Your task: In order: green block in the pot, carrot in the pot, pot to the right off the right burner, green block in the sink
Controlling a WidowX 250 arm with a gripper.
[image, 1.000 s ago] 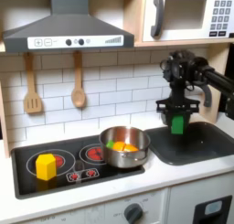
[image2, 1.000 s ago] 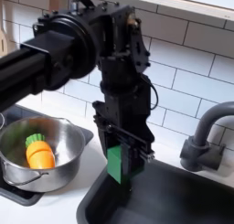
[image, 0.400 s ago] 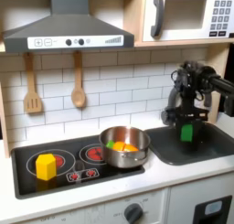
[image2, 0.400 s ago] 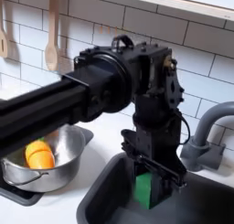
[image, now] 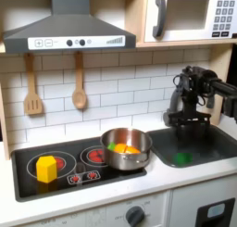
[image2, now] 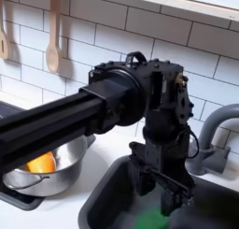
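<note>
The green block (image: 181,158) lies on the floor of the dark sink (image: 211,145), free of any grip. In the second exterior view the green block (image2: 149,217) sits low in the sink (image2: 207,210), just beneath my gripper (image2: 158,189). My gripper (image: 180,120) hangs open above it, pointing down, apart from the block. The steel pot (image: 127,148) stands at the stove's right end with the orange carrot (image: 130,149) inside. In the second exterior view the pot (image2: 28,179) and carrot (image2: 40,163) are at the left, partly hidden by my arm.
A yellow block (image: 45,168) stands on the left burner of the black stove (image: 74,175). Two wooden utensils (image: 80,84) hang on the tiled wall. A curved faucet (image2: 211,139) rises at the sink's back. A microwave (image: 190,15) is overhead.
My gripper carried the green block rightward and down into the sink, then opened. The block now lies on the sink floor and the gripper stands above it.
</note>
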